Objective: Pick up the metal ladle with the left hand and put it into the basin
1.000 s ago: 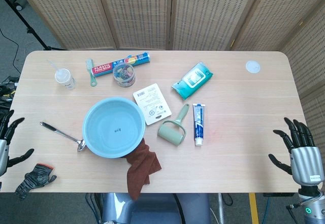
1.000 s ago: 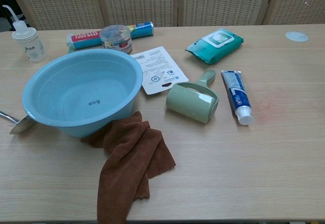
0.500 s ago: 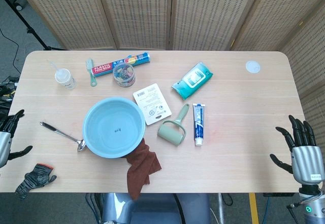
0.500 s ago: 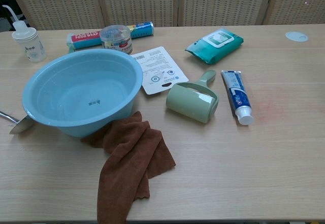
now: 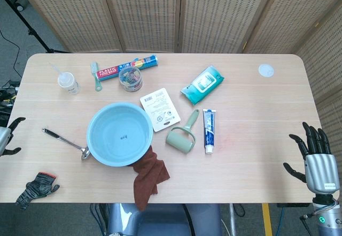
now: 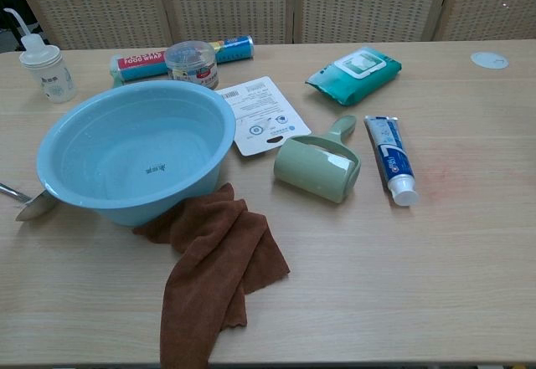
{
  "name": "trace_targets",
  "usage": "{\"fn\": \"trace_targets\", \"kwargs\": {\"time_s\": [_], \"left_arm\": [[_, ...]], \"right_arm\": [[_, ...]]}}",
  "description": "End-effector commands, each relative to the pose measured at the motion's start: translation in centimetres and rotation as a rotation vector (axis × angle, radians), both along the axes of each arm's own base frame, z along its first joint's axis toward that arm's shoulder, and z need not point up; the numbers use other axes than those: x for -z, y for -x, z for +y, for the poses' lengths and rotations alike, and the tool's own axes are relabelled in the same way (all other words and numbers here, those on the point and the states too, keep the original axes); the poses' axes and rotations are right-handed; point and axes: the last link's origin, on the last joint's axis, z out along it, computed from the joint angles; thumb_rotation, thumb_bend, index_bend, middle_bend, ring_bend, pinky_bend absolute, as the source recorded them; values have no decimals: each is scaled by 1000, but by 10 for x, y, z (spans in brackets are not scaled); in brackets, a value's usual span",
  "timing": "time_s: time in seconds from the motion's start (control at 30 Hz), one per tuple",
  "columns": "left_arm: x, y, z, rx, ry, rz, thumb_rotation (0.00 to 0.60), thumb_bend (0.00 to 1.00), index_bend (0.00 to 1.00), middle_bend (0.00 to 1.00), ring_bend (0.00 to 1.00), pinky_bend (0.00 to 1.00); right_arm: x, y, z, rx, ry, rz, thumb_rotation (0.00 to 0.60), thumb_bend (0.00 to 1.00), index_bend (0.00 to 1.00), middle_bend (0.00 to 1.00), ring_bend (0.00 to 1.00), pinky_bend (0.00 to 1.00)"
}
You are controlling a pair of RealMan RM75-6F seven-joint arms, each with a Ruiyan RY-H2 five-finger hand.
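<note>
The metal ladle (image 5: 66, 143) lies on the table left of the light blue basin (image 5: 119, 134), its bowl end touching the basin's rim. The chest view shows only the ladle's bowl (image 6: 32, 205) beside the basin (image 6: 134, 151). My left hand (image 5: 6, 138) shows at the frame's left edge, over the table's left edge, fingers apart and holding nothing. My right hand (image 5: 314, 158) hangs off the table's right edge, fingers spread and empty. Neither hand appears in the chest view.
A brown cloth (image 5: 147, 176) lies under the basin's near side. A green lint roller (image 5: 183, 135), toothpaste tube (image 5: 208, 130), card (image 5: 160, 109), wipes pack (image 5: 202, 84), jar (image 5: 130, 78), wrap box (image 5: 126, 66) and squeeze bottle (image 5: 68, 82) sit around. A dark glove (image 5: 36, 187) lies at the near left corner.
My left hand has moved down and forward, toward the table's far side. My right hand has stayed almost where it was. The ladle and basin have not moved.
</note>
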Motion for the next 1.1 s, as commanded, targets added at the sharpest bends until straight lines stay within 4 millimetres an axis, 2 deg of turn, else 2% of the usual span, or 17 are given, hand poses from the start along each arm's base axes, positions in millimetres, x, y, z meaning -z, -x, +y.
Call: {"fn": "trace_targets", "kwargs": {"time_s": [0.03,0.2,0.53,0.77,1.1], "left_arm": [[30,4,22,-35,71,-5,600,8,325,1000,931,920],[50,1,33,-22,101,-4,600,75,367,1000,931,920],[69,-3,49,-19,115,46,600,218,408,1000,931,920],[82,-10,59,-20,118,45,600,244,419,1000,931,920],[91,-10,58,-30,135,54,600,246,443,1000,931,920]], "right_arm": [[2,1,0,8,-5,2,600,0,222,0,0,19],[3,5,-2,32,-10,14,600,0,222,0,0,19],[6,9,-4,52,-18,27,600,0,222,0,0,19],[5,9,-4,53,-15,29,600,0,222,0,0,19],[4,10,-5,61,-17,27,600,0,222,0,0,19]]}}
